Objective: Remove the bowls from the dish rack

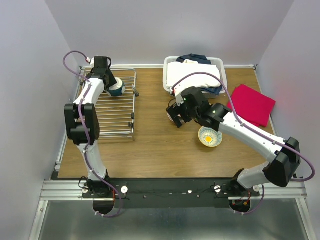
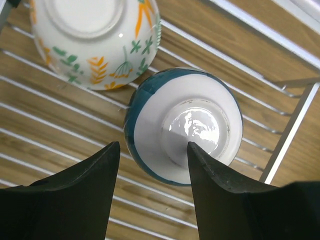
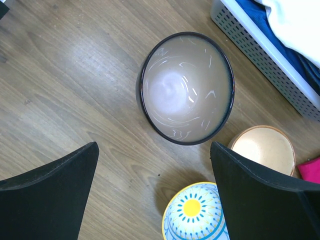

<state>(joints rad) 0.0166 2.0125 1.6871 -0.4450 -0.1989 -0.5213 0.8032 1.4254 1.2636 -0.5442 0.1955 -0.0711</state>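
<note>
Okay, near right on the table [image 1: 150, 150] sits a yellow-sun bowl [image 1: 210, 136], and just beyond it the right gripper [image 3: 154, 145] hangs with jaws wide apart above an upright dark-rimmed bowl [image 3: 186, 87]. Far left on the dish rack [image 1: 115, 115], the left gripper [image 2: 152, 147] is over one side of an upturned blue bowl [image 2: 200, 125] beside a floral bowl [image 2: 95, 40]; can't tell if it's grasping.

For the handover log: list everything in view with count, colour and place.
dish rack: one, silver wire, table's left
teal-and-white bowl: one, upside down on rack
leaf-patterned bowl: one, white, upside down on rack
dark-rimmed bowl: one, upright on table
cream bowl: one, on table
blue-and-yellow bowl: one, on table
laundry basket: one, white, far edge, clothes inside
cloth: one, red, right of basket
left end effector: black, over one side of teal-and-white bowl
right end effector: black, open above dark-rimmed bowl
</note>
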